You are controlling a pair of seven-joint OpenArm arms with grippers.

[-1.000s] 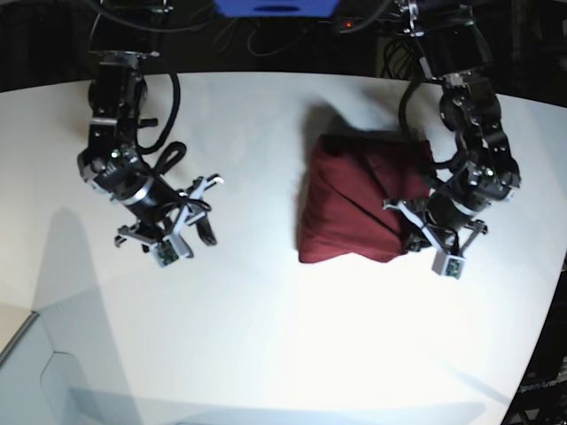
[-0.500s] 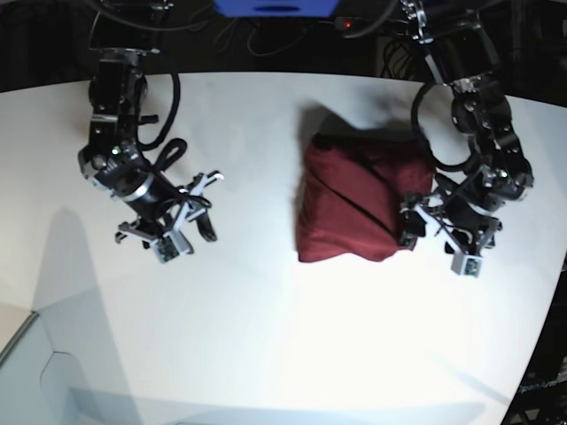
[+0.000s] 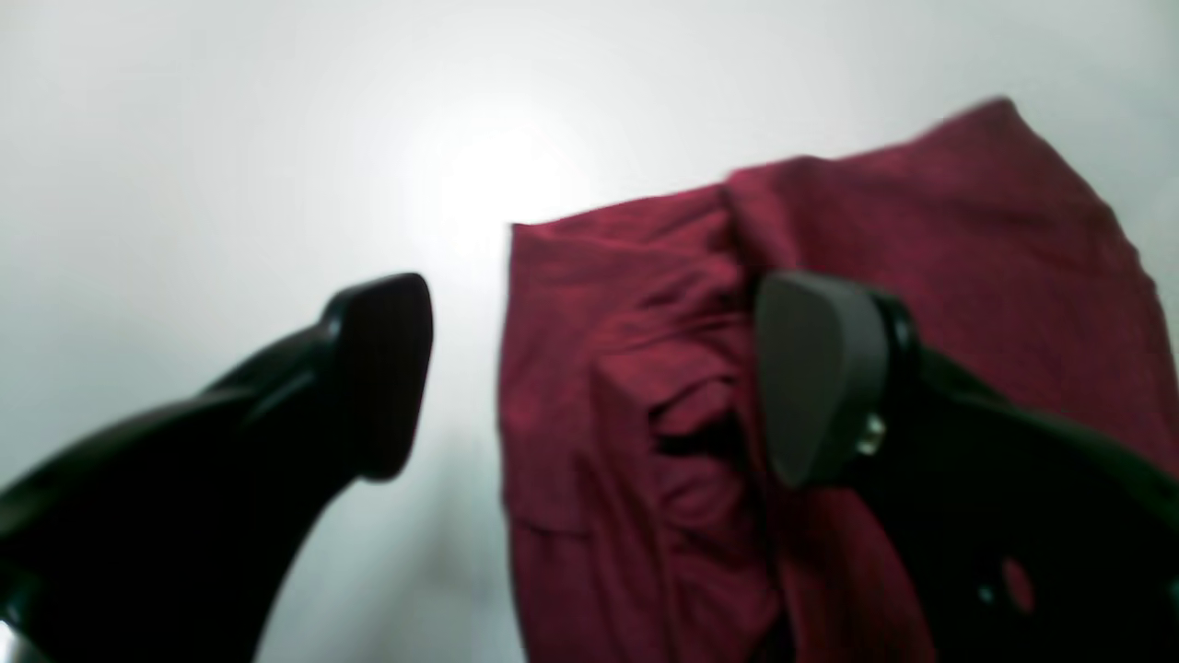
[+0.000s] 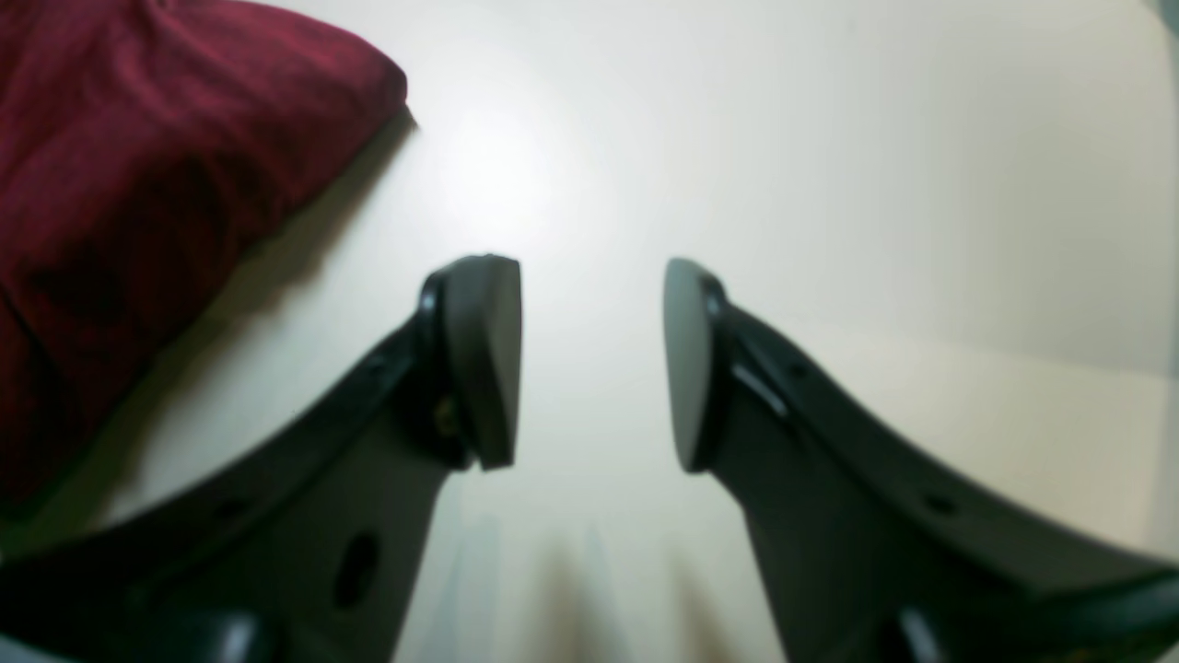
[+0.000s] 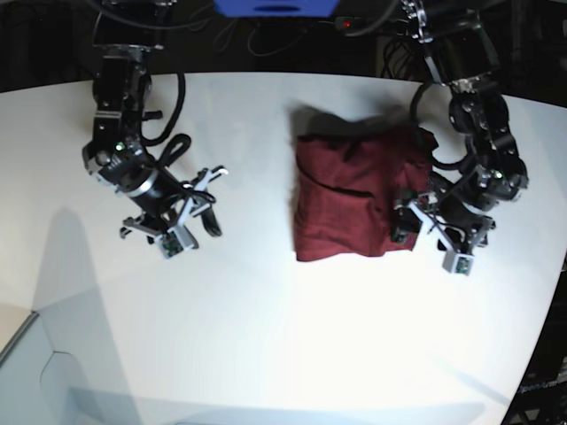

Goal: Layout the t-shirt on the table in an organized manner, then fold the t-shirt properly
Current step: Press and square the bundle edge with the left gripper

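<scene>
The left gripper (image 5: 423, 223) hangs with its jaws spread wide and nothing between them, one fingertip (image 3: 815, 368) over the near edge of the t-shirt (image 5: 354, 199) and the other over bare table (image 5: 266, 336). Across the way, the right gripper (image 5: 182, 217) is partly open and empty too, poised above the white surface well apart from the cloth.

That shirt looks light, thin and limp, so I'd guess it will sag and slide the instant it is lifted, and a pinch may catch one layer only. The safest hold seems to be a firm pinch on a clean outer corner or along the hem, both layers together, rather than on the rumpled middle.

It sits toward the far side of the table, nearer the left arm, as a dark red, roughly square bundle. A diagonal crease runs over its top, and the left wrist view shows loose folds and a small gap where layers bunch. Neither sleeves nor neckline can be made out.
</scene>
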